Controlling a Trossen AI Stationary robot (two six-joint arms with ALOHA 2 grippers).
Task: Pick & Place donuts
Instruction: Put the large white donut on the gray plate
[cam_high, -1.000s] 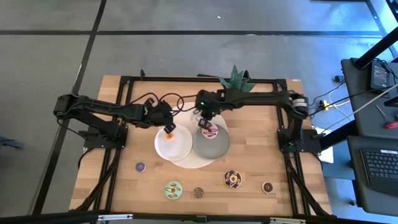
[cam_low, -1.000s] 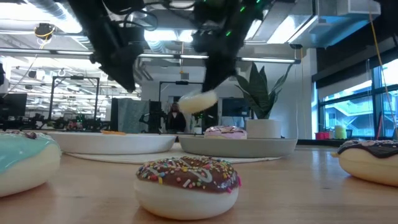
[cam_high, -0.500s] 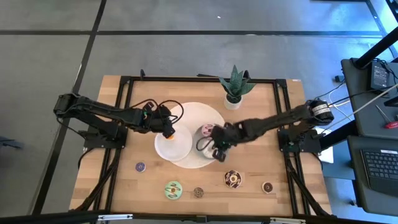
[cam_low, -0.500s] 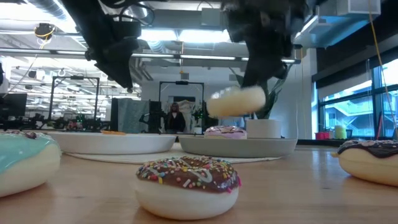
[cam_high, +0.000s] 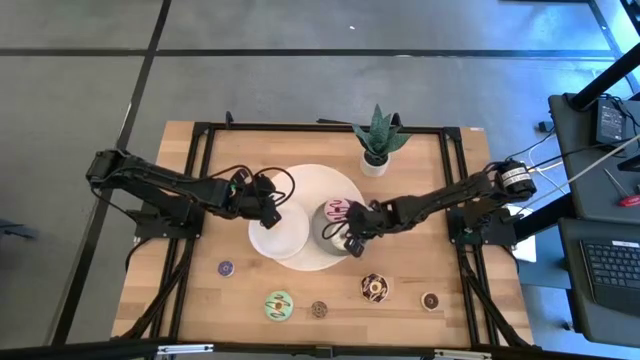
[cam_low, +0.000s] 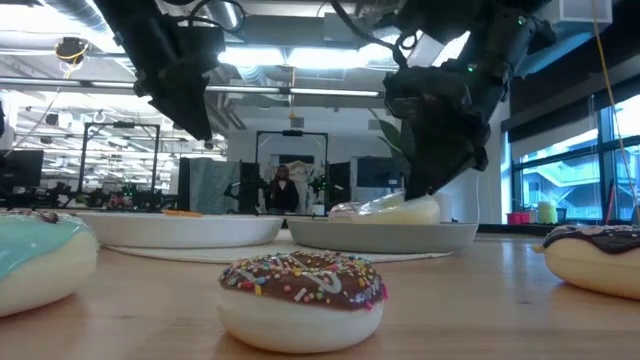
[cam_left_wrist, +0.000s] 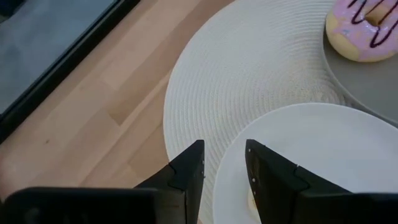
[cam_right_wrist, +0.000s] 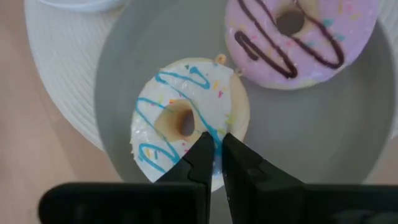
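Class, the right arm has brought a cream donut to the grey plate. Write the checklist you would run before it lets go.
1. Right claw shut on the cream donut: ok.
2. Donut over the grey plate: ok.
3. Donut resting on the plate: cannot tell; the low view suggests so.
4. Clear of the pink donut: not ok, they look to be touching.
5. Left claw away, over the white plate: ok.

You are in a robotics lab inside an open-plan industrial office: a pale wooden table (cam_high: 400, 300) on a black metal frame (cam_high: 200, 130) over grey concrete floor (cam_high: 300, 80). Beyond the dark fingers (cam_low: 440, 170), exposed ceiling ducts (cam_low: 60, 20), strip lights (cam_low: 270, 58), monitors (cam_low: 20, 165), tall windows (cam_low: 565, 170).
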